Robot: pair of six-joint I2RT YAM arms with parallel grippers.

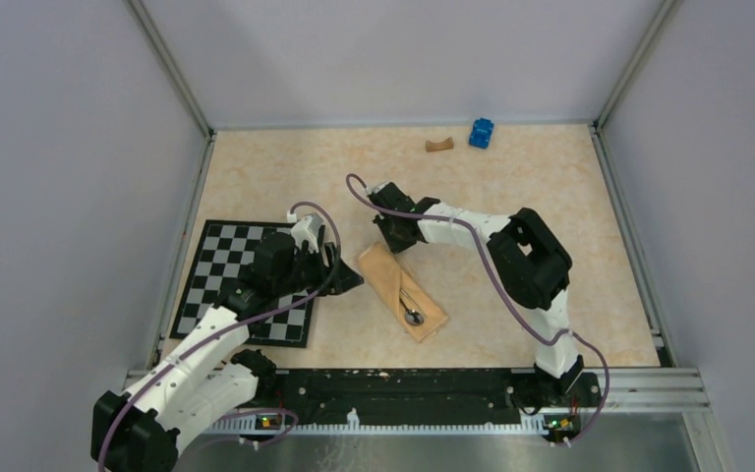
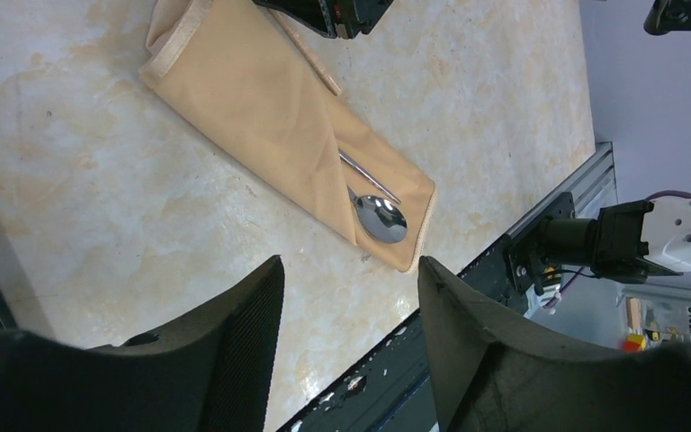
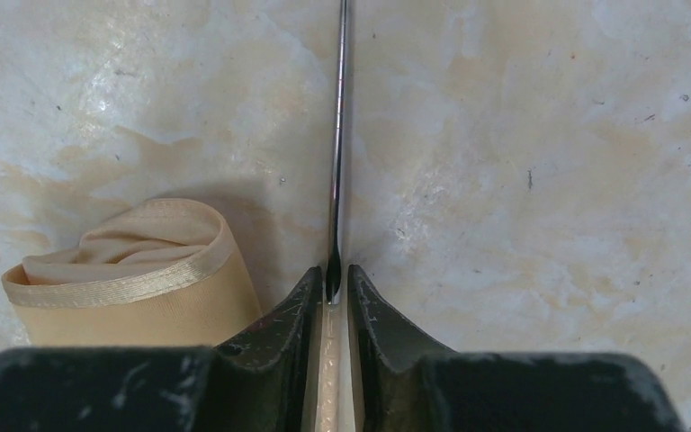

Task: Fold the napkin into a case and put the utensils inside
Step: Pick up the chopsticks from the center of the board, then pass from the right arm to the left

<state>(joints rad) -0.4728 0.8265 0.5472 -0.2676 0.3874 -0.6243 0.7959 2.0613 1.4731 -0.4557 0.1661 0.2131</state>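
The peach-orange napkin lies folded as a long narrow case [image 1: 401, 287] in the middle of the table, also in the left wrist view [image 2: 261, 117]. A silver spoon [image 2: 380, 219] sits in its near end, bowl showing [image 1: 413, 317], handle tucked under a fold. My right gripper [image 1: 393, 236] is at the case's far end, shut on a thin silver utensil [image 3: 336, 135] whose shaft points away over the bare table. The case's rolled end [image 3: 135, 270] lies just left of the right gripper [image 3: 331, 274]. My left gripper [image 2: 346, 270] is open and empty, left of the case [image 1: 344, 278].
The black-and-white checkerboard mat [image 1: 226, 270] lies at the left, under my left arm. A blue toy car [image 1: 481, 132] and a brown curved wooden block [image 1: 439, 146] sit at the far edge. Walls close in three sides; a black rail [image 1: 403, 388] runs along the front.
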